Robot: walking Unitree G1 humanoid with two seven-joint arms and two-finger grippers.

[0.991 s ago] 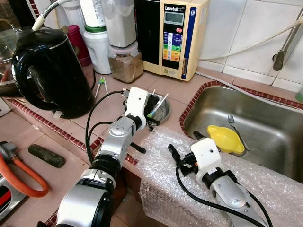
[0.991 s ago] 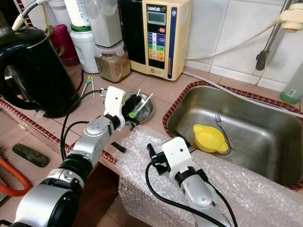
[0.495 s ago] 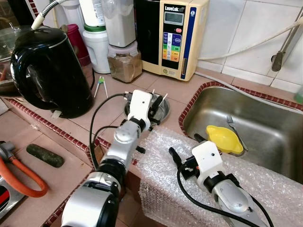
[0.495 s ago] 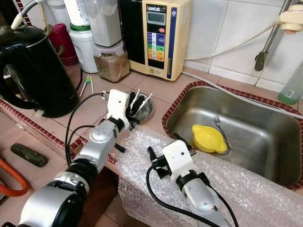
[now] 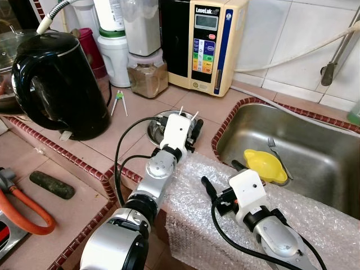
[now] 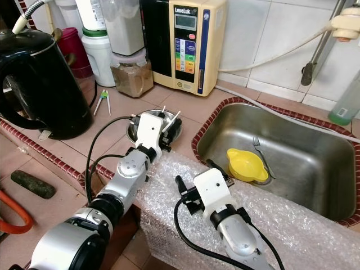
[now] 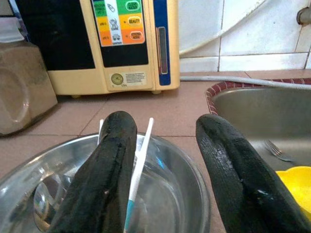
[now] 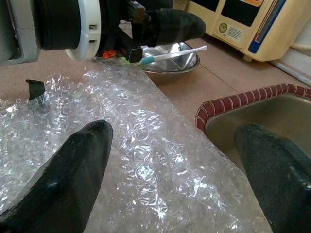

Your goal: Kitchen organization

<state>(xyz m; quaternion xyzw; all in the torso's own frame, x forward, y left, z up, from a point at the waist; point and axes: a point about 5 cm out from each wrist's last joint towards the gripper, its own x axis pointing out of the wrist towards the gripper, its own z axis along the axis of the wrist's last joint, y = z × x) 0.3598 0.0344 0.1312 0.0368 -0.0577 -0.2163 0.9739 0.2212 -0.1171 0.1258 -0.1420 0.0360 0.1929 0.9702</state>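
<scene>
Two arms are in view over a tiled worktop [image 5: 135, 121] edged with red-brown trim. Stainless sink [image 5: 315, 163] is set into the worktop on the robot's right; inside it lie a yellow funnel-shaped piece [image 5: 265, 165] and a fork [image 5: 274, 147], just beside each other. Bubble wrap sheet [image 5: 194, 202] is draped over the worktop front edge, between the arms and the sink. Black electric kettle [image 5: 59, 84] stands at far left. Cream-coloured water unit [image 5: 209, 42] with a button panel stands against the wall tiles, with a jar of brown powder [image 5: 147, 79] just beside it.

Small steel bowl [image 6: 171, 130] sits on the worktop between the kettle and the sink, at the edge of the bubble wrap. Left pincer [image 5: 191, 128] is over this bowl, fingers moderately spread, nothing clamped between them. In the left wrist view a thin white stick with a blue-green end [image 7: 138, 170] leans in the bowl, lying right against one finger [image 7: 104, 174]; whether it is pinched cannot be told.

Right pincer [image 8: 180, 160] hovers over the bubble wrap near the sink rim, fingers wide apart, holding nothing.

Small white-and-green tool [image 5: 120, 101] lies on the worktop tiles near the kettle.
</scene>
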